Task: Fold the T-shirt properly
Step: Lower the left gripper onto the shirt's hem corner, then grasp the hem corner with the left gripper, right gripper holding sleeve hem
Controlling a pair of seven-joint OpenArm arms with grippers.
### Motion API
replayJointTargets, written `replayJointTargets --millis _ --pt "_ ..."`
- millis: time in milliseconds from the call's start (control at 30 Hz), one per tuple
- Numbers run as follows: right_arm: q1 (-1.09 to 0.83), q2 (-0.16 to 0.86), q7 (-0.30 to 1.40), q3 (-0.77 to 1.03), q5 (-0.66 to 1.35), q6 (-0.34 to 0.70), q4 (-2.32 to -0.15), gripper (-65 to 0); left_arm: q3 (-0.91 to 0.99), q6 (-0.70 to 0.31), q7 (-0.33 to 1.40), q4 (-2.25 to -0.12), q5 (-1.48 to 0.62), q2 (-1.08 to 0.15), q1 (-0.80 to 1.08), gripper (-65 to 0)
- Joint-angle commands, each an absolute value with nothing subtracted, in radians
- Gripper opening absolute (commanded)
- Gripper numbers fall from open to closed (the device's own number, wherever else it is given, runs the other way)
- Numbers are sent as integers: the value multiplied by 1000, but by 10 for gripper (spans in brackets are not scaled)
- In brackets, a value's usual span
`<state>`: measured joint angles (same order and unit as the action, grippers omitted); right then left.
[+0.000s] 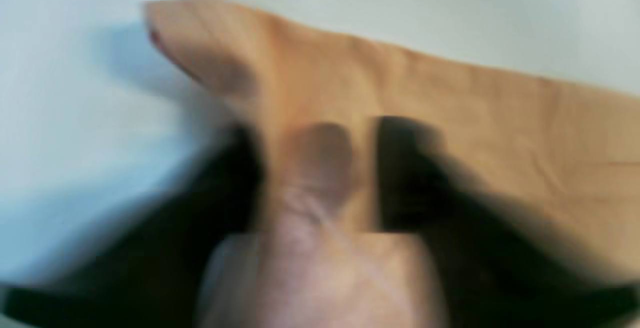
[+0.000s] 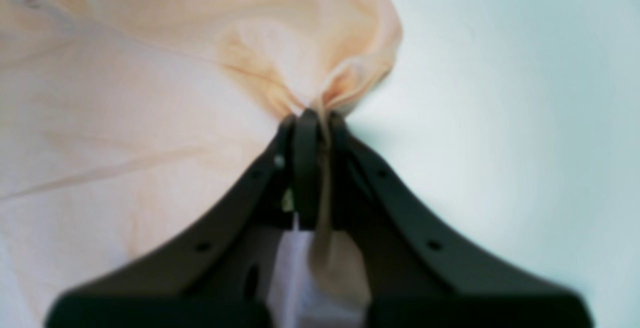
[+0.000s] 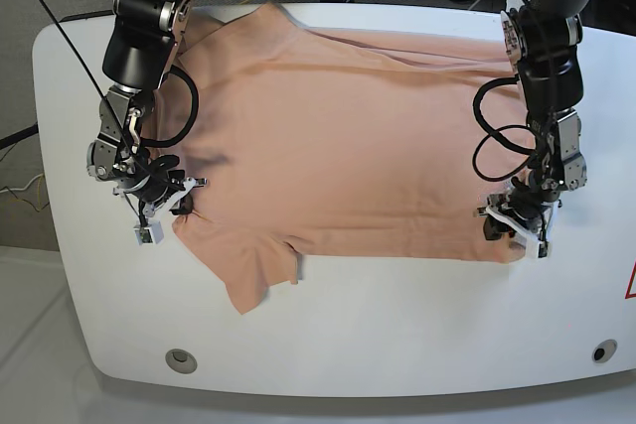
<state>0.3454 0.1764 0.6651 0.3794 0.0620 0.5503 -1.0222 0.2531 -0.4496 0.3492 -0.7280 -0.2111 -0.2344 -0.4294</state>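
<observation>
Base view: T-shirt (image 3: 338,146) spread flat across white table (image 3: 397,325), filling frame centre. Right gripper (image 3: 167,198) at frame left clenched on bunched edge by sleeve. Left gripper (image 3: 512,223) at lower-right hem, jaws straddling raised fabric; not yet gripping. Paired holds would suit lifting near edge for fold.

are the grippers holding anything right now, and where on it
Only the right gripper holds the T-shirt. The right gripper is shut on a bunched fold at its edge beside a sleeve; the left gripper has cloth between its fingers at the hem corner.
</observation>
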Motion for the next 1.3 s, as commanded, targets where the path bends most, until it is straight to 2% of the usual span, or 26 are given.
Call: replayJointTargets --millis 0,133,267,667,1067,1267 --pt "354 183 704 380 47 552 -1029 -650 255 -455 320 -743 -223 -271 -455 -650" --pt "354 182 704 380 47 552 -1029 -650 257 -455 320 -745 -223 -277 -455 -618" --pt "354 182 704 381 47 552 -1029 -650 257 -455 317 -759 -225 -278 -432 -629" --pt "354 179 704 381 48 550 -1030 -650 252 -455 323 -990 -222 -288 -352 -629" --pt "348 168 704 381 53 553 -1040 -650 252 -455 323 -993 -222 -291 -351 -629" --pt "302 148 705 381 53 553 -1145 -650 252 -456 323 -993 -222 -292 -349 -629"
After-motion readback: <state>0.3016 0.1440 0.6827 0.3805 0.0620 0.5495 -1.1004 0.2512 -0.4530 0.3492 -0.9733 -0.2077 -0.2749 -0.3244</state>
